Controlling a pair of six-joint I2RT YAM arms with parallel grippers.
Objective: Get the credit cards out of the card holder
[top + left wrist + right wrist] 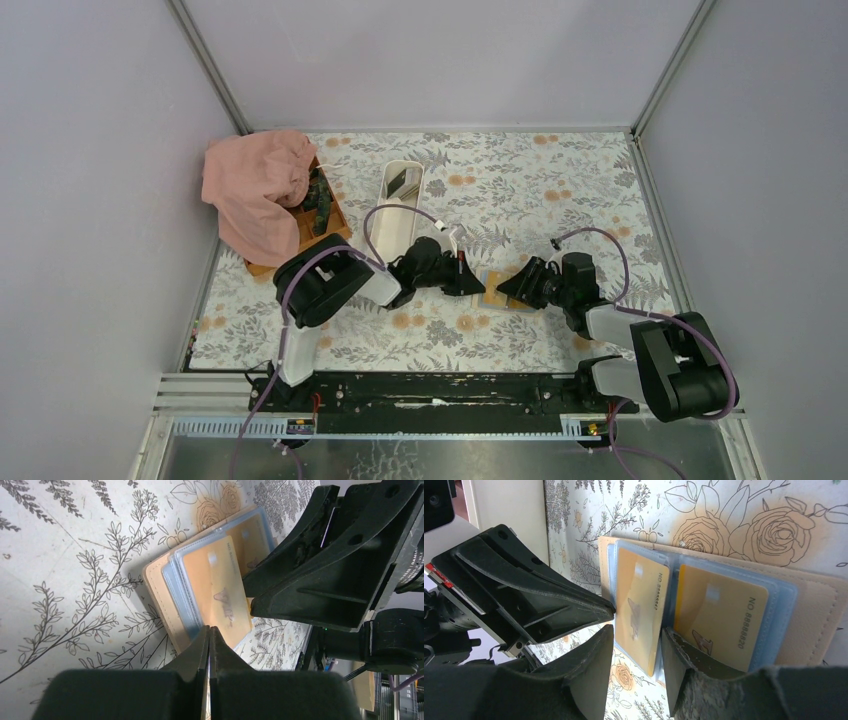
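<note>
Fingers of the left gripper [209,630] are pressed together, tips at the near edge of the open tan-and-blue booklet card holder [159,582], which lies flat on the floral worktop [60,555] between both arms. The right gripper [638,632] has its fingers apart, straddling a raised sleeve with a gold credit card [640,600]; whether the left pinches a sleeve is unclear.

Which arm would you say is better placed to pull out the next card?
Probably the left: the left pincer is shut, tips at the edge of a card, while the right pincer stands open astride that page of the holder.
</note>
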